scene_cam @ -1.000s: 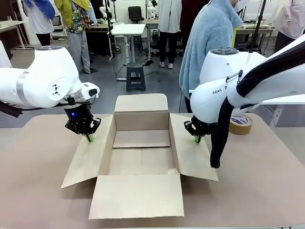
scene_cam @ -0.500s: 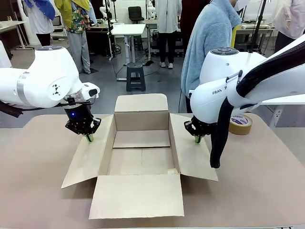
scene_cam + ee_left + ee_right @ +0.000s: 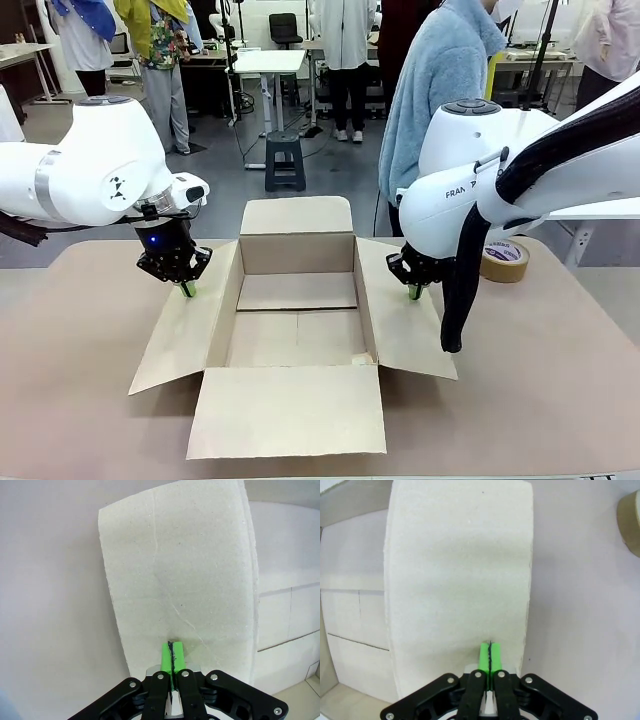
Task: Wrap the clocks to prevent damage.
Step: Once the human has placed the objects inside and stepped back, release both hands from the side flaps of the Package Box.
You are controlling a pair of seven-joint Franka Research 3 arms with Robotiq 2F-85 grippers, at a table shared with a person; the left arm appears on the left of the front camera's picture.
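No clocks are in view. An open cardboard box (image 3: 297,300) sits mid-table with all flaps spread out. My left gripper (image 3: 187,289) is shut, its green tips resting on or just above the box's left flap (image 3: 180,575); the pads (image 3: 171,655) are pressed together with nothing between them. My right gripper (image 3: 414,292) is shut the same way over the right flap (image 3: 460,575), its pads (image 3: 490,656) touching each other. The box interior looks empty.
A roll of brown tape (image 3: 505,259) lies on the table at the back right, its edge visible as the roll (image 3: 630,522) in the right wrist view. A person in a light blue top (image 3: 440,90) stands behind the table. The brown tabletop (image 3: 80,400) spreads around the box.
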